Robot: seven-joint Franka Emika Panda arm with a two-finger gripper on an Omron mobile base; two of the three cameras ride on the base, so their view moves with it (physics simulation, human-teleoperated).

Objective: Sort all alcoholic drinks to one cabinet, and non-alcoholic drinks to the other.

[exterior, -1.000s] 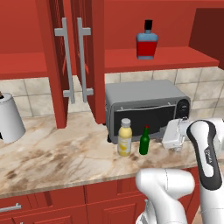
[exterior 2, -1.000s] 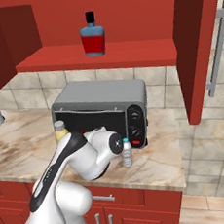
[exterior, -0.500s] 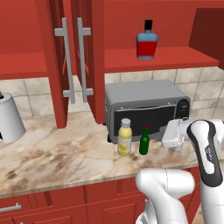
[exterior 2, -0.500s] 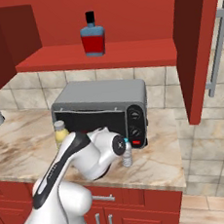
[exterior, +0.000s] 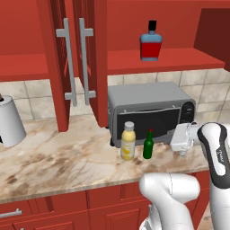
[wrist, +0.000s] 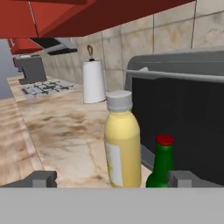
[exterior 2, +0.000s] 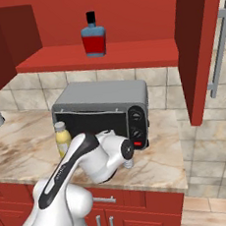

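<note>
Marble counter (exterior: pixel 58 161) under red cabinets (exterior: pixel 81 63), toaster oven (exterior: pixel 150 114) behind juice bottle (wrist: pixel 121 144), fingers (wrist: pixel 181 178) spread wide

Chunky glossy white arm (exterior: pixel 214 157) with rounded shells and dark grey joint bands – small dark lettering along one link, and two little dark grey fingers (wrist: pixel 43 178).

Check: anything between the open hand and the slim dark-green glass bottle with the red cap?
Nothing visible. In the hand view the slim dark-green glass bottle stands just ahead of the hand, with the pale-yellow juice bottle close beside it.
</note>
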